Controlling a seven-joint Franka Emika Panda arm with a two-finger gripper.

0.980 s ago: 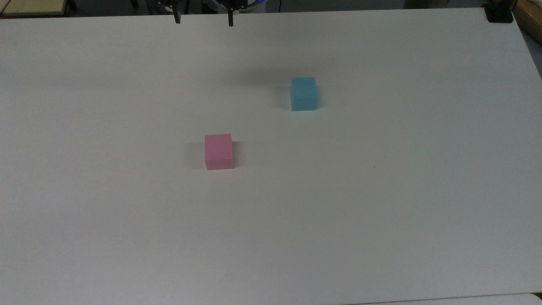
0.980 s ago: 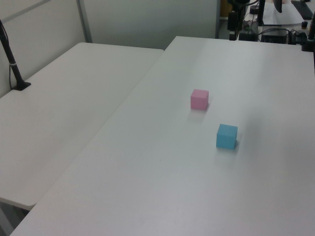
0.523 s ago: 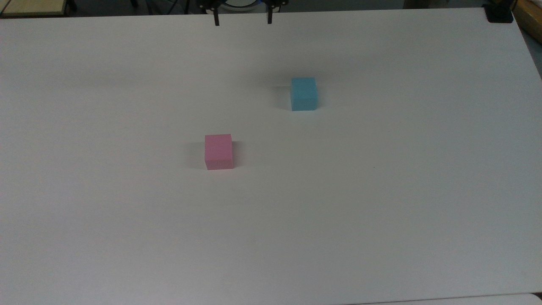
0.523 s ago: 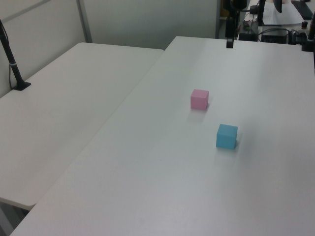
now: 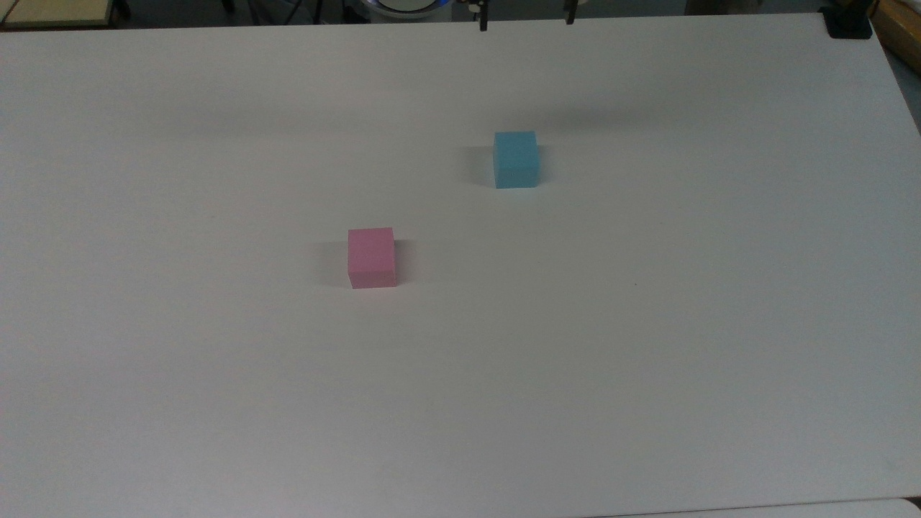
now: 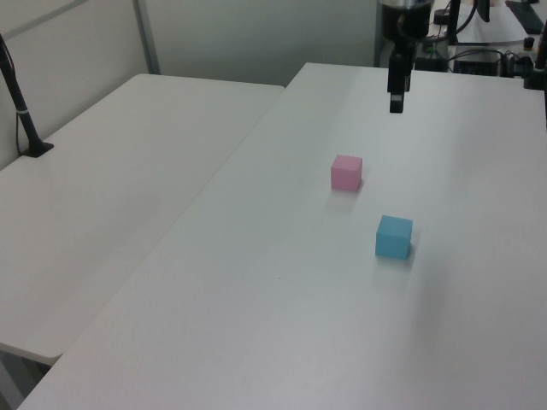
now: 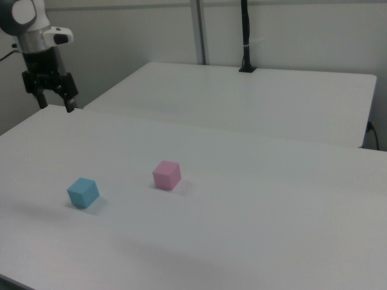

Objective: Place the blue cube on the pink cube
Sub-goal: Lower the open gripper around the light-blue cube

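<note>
The tool (image 7: 56, 104) is hanging in the air at the upper left of the right view, its two dark fingers (image 7: 69, 99) spread wide apart and gripping nothing. In the top view the tool (image 5: 526, 19) is showing at the very top edge of the frame, just right of centre, with only the two finger ends reaching into the picture, one on each side of a broad gap. In the left view the tool (image 6: 397, 94) is pointing down near the top of the frame, right of centre, above the far part of the counter (image 6: 282, 342).

The blue cube (image 5: 516, 159) is sitting flat on the white counter (image 5: 647, 360) in the upper middle of the top view, below the tool and well apart from it. The pink cube (image 5: 372, 257) is resting on the counter near the centre of the top view, lower and to the left of the blue cube, with bare counter between them. In the left view the pink cube (image 6: 346, 172) is lying above and slightly left of the blue cube (image 6: 393, 237). In the right view the blue cube (image 7: 82, 192) is sitting at the middle left and the pink cube (image 7: 166, 174) is standing to its right, nearer the centre.

Both cubes are showing plain faces with no writing, label or brand mark that can be read. A second white counter (image 6: 111, 196) is standing alongside, with a black post (image 6: 19, 107) rising from it at the left edge of the left view.
</note>
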